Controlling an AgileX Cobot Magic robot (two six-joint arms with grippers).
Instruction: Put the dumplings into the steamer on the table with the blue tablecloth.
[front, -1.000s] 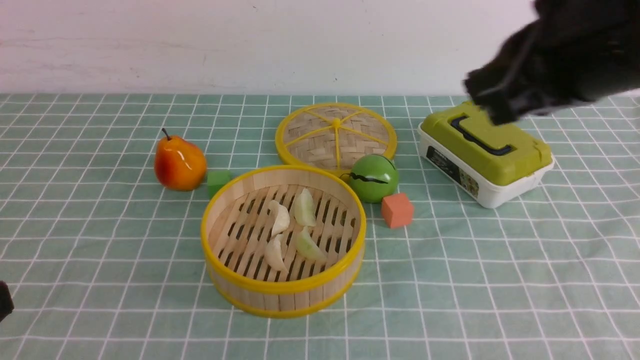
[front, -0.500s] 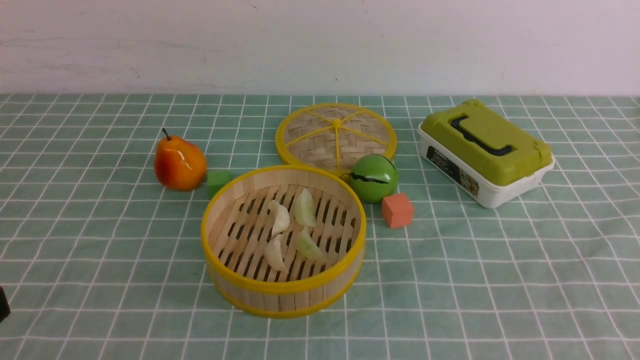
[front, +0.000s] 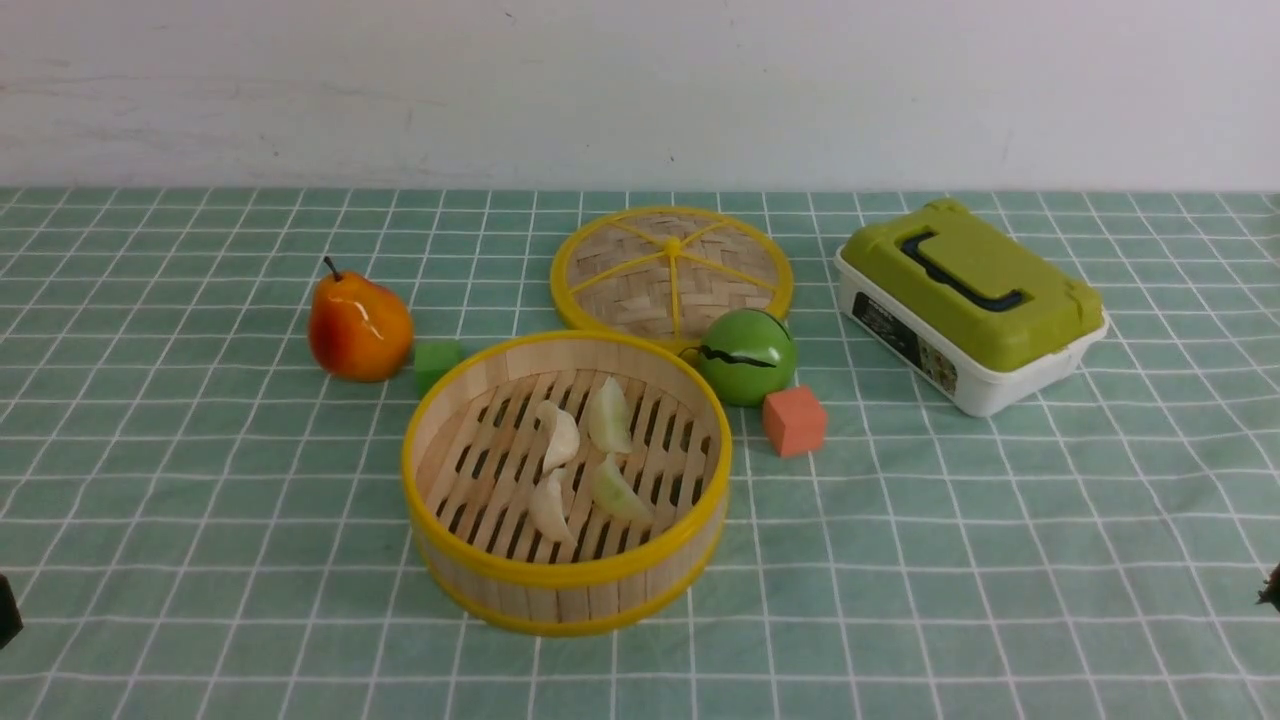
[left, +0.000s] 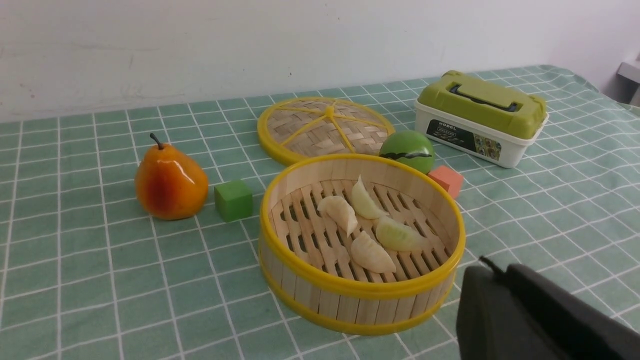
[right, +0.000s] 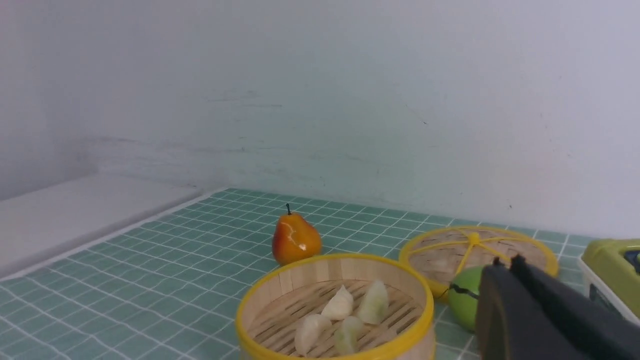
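- I see all 4 small crescent-shaped toy dumplings (front: 548, 507) lying on the slatted bottom of the large round pale bamboo steamer with yellow rims (front: 570, 572); 2 look cream-white and 2 pale green.
- The steamer sits upright, well in from the far edge of the table (front: 960, 600), which is covered by the blue-green tablecloth with white grid lines (front: 200, 450).
- My left gripper (left: 500, 267) has its jaws closed with nothing between them; in the front view I get only a dark bit of it.
- My right gripper (right: 509, 260) is closed too, holding nothing, and only a dark tip of it shows in the front view.
- Both grippers are clear of the dumplings.
- Behind the steamer, nearer the table's far edge, I have the flat round woven lid with yellow spokes (front: 630, 280).
- Toward the far left corner stands the glossy orange-red pear (front: 360, 328), with 1 green cube (left: 234, 201) between it and the steamer.
- On the steamer's right I make out the round green ball with dark stripes (front: 747, 358) and 1 orange-pink cube (front: 795, 421) near it.
- The white box with an olive-green lid and black handle (front: 970, 300) rests toward the far right corner.
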